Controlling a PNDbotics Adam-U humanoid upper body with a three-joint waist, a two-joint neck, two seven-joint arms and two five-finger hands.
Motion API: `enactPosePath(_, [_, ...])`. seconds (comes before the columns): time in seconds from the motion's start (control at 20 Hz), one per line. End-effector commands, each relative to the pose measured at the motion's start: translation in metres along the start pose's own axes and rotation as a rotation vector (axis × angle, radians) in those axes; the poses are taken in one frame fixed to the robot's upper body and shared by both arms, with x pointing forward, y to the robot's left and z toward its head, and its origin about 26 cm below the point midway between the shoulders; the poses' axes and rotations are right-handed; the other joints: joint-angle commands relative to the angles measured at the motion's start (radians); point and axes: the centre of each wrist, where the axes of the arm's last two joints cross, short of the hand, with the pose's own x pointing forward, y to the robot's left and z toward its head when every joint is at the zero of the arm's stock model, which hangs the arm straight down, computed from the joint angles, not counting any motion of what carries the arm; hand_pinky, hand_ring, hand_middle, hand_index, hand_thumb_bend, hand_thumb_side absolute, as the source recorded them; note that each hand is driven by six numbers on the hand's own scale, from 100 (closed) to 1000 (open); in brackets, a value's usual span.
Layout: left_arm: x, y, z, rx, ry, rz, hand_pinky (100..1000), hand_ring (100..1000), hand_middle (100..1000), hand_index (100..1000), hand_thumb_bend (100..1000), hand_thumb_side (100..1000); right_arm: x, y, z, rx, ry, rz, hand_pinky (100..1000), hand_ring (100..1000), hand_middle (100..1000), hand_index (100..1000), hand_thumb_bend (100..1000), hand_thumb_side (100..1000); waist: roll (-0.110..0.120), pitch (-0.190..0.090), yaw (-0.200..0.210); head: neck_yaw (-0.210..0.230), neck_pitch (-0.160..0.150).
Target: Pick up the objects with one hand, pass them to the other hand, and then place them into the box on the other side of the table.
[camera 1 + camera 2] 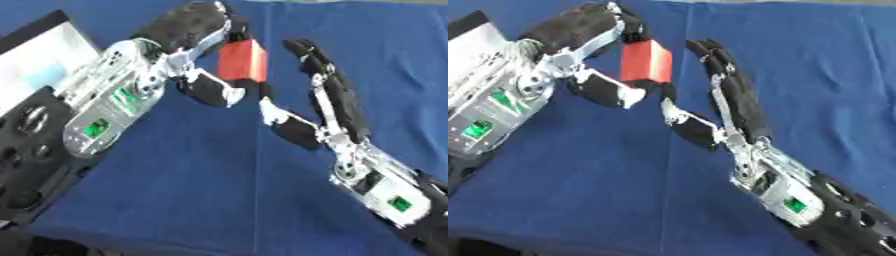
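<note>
A red block (242, 60) hangs above the blue cloth, pinched between the curled fingers and thumb of my left hand (185, 31), which reaches in from the left. My right hand (337, 100) comes up from the lower right with its fingers straight. Those fingers (306, 52) stand just right of the block with a narrow gap, and the thumb (284, 122) lies below the block's lower edge. A box (35, 55) with a pale inside and a black rim sits at the upper left, partly behind my left wrist.
The blue cloth (201, 190) covers the whole table. My left forearm (26, 150), black with round holes, fills the left edge; the right forearm (855, 220) fills the lower right corner.
</note>
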Motion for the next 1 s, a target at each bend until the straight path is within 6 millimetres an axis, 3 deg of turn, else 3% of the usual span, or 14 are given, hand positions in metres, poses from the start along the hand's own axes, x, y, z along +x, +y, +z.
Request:
enactPosePath(0.05, [-0.008, 0.008, 0.004, 0.023, 0.020, -0.032, 786, 660, 520, 359, 190, 100, 0.001, -0.007, -0.001, -0.025, -0.027, 0.022, 780, 989, 883, 942, 166, 457, 0.000, -0.030, -0.002, 0.008, 0.002])
enactPosePath(0.25, [-0.018, 0.011, 0.008, 0.039, 0.046, -0.048, 784, 660, 519, 358, 196, 100, -0.002, -0.006, 0.004, -0.017, -0.024, 0.036, 784, 987, 883, 941, 165, 449, 0.000, -0.036, -0.005, 0.013, 0.005])
enactPosePath(0.45, [-0.030, 0.031, 0.020, 0.088, 0.084, -0.033, 791, 656, 512, 355, 161, 100, -0.005, -0.006, 0.008, -0.011, -0.021, 0.043, 786, 987, 883, 941, 152, 449, 0.003, -0.041, -0.007, 0.017, 0.011])
enactPosePath(0.6, [-0.044, 0.055, 0.038, 0.131, 0.149, -0.011, 799, 657, 510, 355, 142, 100, -0.008, -0.006, 0.011, -0.008, -0.016, 0.039, 788, 987, 883, 938, 115, 440, 0.006, -0.045, -0.006, 0.019, 0.020])
enactPosePath(0.7, [-0.053, 0.068, 0.051, 0.155, 0.189, -0.008, 791, 661, 514, 357, 176, 100, -0.010, -0.006, 0.014, -0.004, -0.008, 0.027, 788, 986, 882, 936, 100, 420, 0.008, -0.046, -0.005, 0.021, 0.024])
enactPosePath(0.9, [-0.076, 0.079, 0.072, 0.188, 0.281, -0.047, 785, 663, 516, 354, 205, 100, -0.013, -0.007, 0.017, -0.007, 0.005, -0.010, 782, 975, 872, 921, 100, 331, 0.006, -0.046, -0.008, 0.037, 0.021])
enactPosePath(1.0, [-0.089, 0.082, 0.082, 0.199, 0.332, -0.062, 786, 663, 516, 354, 205, 100, -0.014, -0.008, 0.017, -0.014, 0.015, -0.033, 776, 973, 871, 917, 100, 346, 0.004, -0.046, -0.010, 0.044, 0.020])
